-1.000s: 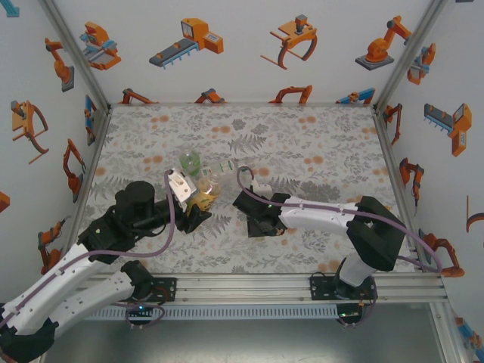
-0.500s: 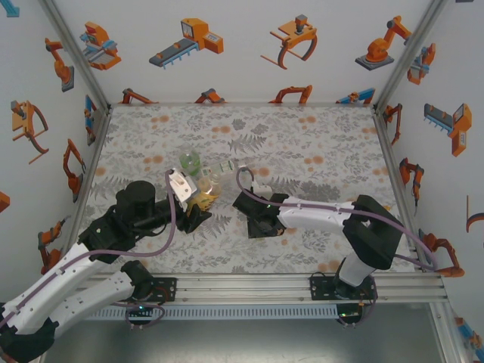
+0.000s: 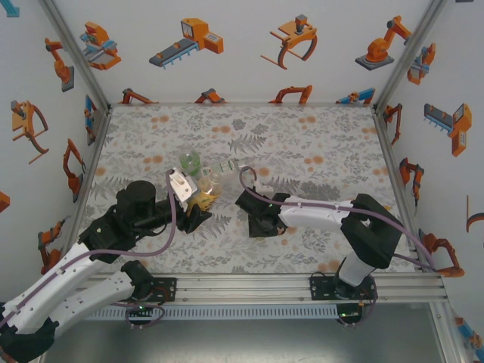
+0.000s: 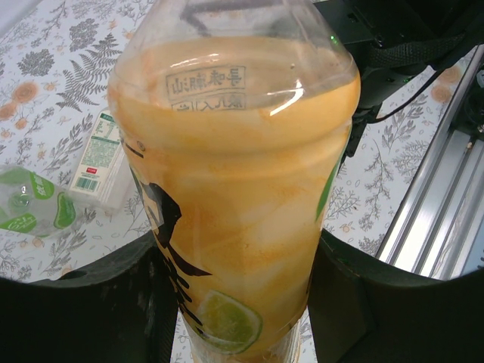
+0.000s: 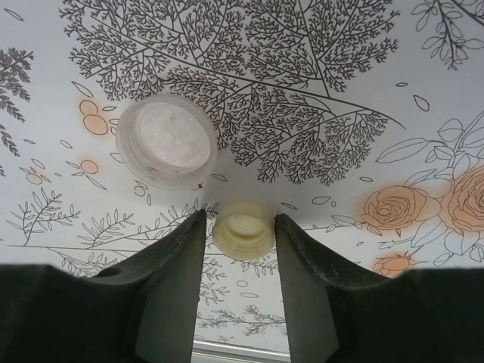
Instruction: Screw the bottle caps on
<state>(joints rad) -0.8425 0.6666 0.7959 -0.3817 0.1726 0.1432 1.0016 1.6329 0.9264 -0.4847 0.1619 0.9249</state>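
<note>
My left gripper is shut on the amber bottle, which has a yellow label with a lime picture. In the top view that bottle is held in the air at the left gripper, its neck without a cap. My right gripper is open and low over the table, its fingers either side of a small pale yellowish cap lying open side up, with thin gaps. A wider whitish cap lies just beyond it to the left. The right gripper sits right of the bottle.
A squat green-tinted bottle and a clear bottle with a green-white label lie just behind the amber one; both also show in the left wrist view, the green bottle and the clear bottle. The aluminium rail runs along the near edge.
The right gripper has shifted slightly to the right over the caps. The left arm and the amber bottle have stayed put.
</note>
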